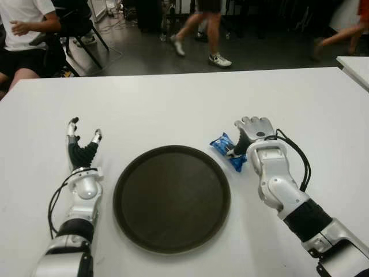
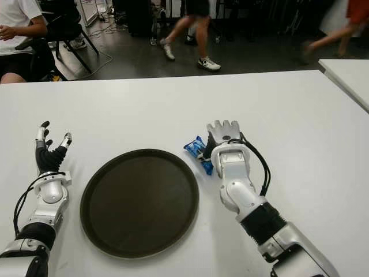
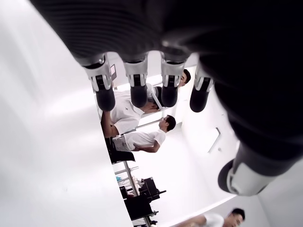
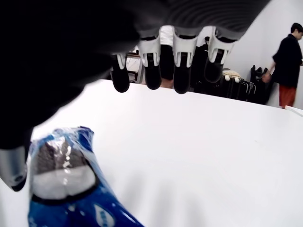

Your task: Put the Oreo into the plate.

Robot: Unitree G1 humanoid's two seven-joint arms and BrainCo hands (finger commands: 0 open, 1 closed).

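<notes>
Meanwhile, the task is barely begun: the small blue foil Oreo packet (image 1: 228, 151) lies on the white table (image 1: 173, 104), just beside the far right rim of the round dark brown plastic plate (image 1: 172, 198), which holds nothing. The robot's right hand (image 1: 252, 134) hovers at the packet's right side, fingers (image 4: 152, 72) extended and spread above the tabletop; its own wrist view shows the wrapper under the palm and the thumb (image 4: 13, 168) down beside the packet's edge, though whether the thumb actually touches the foil cannot be told from these angles. Nothing is gripped. The left hand (image 1: 82, 144) shows to the left of the plate, fingers relaxed and empty, taking no part in the job. Behind the table, a seated person in a white shirt (image 1: 26, 23) and passers-by on the dark floor fill the background. By the look of it, everything remains to be done: closing the fingers on the packet, lifting it, carrying it the short way left over the rim, and letting go inside the plate.
</notes>
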